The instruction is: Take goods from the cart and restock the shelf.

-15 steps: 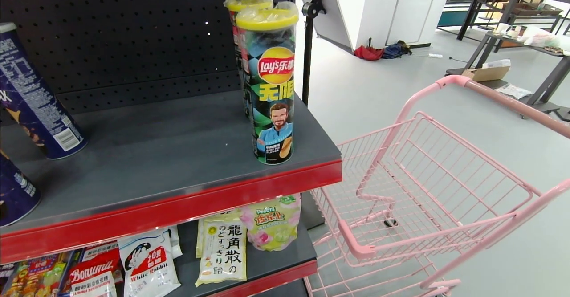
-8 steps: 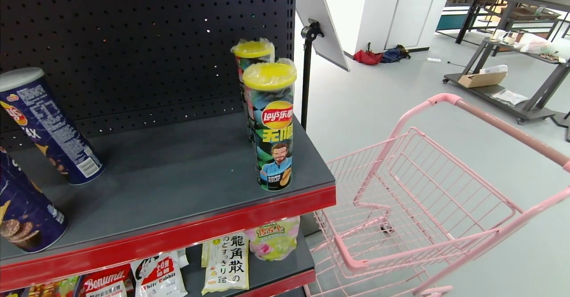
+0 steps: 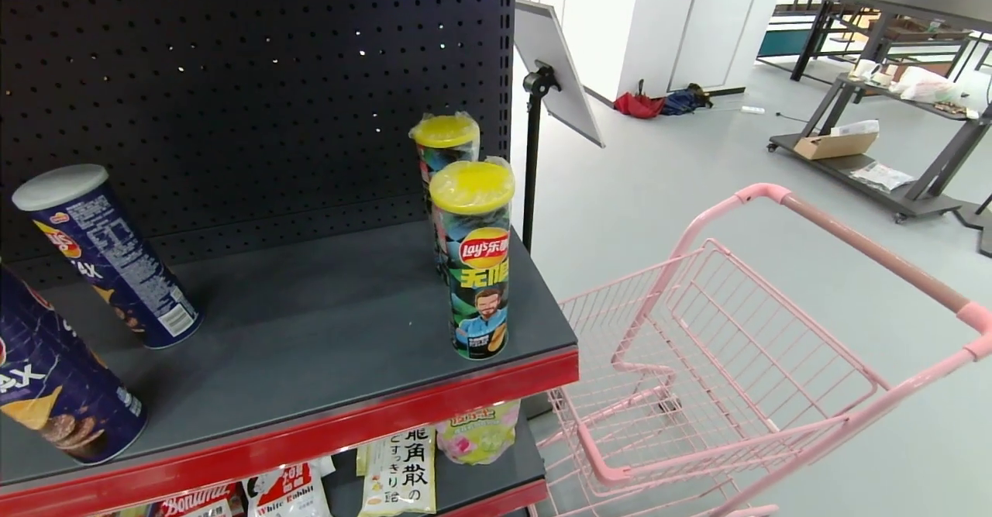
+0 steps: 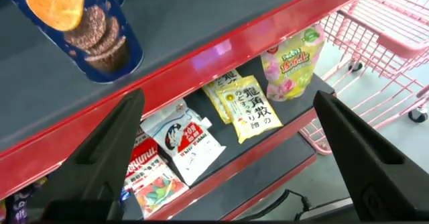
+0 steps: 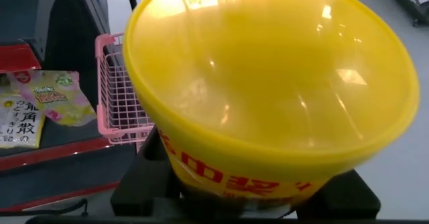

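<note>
Two yellow-lidded cans [image 3: 473, 257] upright at the right front corner of the top shelf [image 3: 310, 331], one behind the other, the front one just beside the red edge strip [image 3: 349, 424]; two blue cans [image 3: 108, 257] well apart at the left, a wide stretch of dark shelf board between. Right of the shelf end, near it, the pink cart [image 3: 860, 244], with grey floor [image 3: 697, 160] behind. Left gripper [image 4: 228, 95] with fingers spread wide before the lower shelf's snack bags [image 4: 251, 110]; right gripper [image 5: 248, 194] pinching a yellow tub [image 5: 268, 83] low on its sides, the cart's corner beyond it.
</note>
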### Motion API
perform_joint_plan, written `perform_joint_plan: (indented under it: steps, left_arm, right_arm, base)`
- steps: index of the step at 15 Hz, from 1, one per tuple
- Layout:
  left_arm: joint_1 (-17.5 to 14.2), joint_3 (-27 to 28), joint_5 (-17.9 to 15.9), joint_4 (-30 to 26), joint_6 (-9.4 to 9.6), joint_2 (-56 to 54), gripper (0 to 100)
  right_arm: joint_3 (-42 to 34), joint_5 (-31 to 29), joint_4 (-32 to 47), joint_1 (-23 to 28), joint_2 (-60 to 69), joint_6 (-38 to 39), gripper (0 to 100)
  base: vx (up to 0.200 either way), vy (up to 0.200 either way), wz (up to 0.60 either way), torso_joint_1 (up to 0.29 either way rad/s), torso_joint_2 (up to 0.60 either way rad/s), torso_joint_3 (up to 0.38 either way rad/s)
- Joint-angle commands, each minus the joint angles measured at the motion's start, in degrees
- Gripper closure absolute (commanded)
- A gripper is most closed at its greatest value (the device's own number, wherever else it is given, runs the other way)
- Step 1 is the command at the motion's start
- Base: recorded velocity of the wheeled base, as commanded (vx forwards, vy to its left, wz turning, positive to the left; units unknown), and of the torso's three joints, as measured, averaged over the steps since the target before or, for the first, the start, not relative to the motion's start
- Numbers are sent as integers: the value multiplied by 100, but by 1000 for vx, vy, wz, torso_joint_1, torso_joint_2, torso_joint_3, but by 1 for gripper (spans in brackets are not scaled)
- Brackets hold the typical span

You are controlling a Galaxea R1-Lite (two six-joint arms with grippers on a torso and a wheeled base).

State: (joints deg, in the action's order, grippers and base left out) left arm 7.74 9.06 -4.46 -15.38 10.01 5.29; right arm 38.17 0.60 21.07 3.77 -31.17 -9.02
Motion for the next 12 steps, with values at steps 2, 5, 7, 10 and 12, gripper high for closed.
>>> perform_joint_plan:
  steps: [2, 5, 7, 10, 12]
  left_arm:
    - [-1, 0, -2, 0, 10, 7, 0]
    - [-1, 8, -2, 0, 10, -2, 0]
    - [-1, 8, -11, 0, 10, -2, 0]
    - [-1, 8, -81, 0, 63, -11, 0]
    - [-1, 0, -55, 0, 63, -11, 0]
  right_arm:
    - [-125, -7, -6, 10, -29, -109, 100]
    - [-213, 2, -6, 1, 32, -117, 100]
    - [-240, 2, -41, 10, 23, -109, 100]
    - [-574, -7, -410, 54, 173, -91, 100]
    - [-793, 2, -586, 54, 393, -30, 100]
  base:
    - [0, 0, 600, 14, -27, -14]
    - [0, 0, 600, 12, -4, -6]
    - [0, 0, 300, -1, -1, -1]
    - [0, 0, 0, 0, 0, 0]
    - [0, 0, 0, 0, 0, 0]
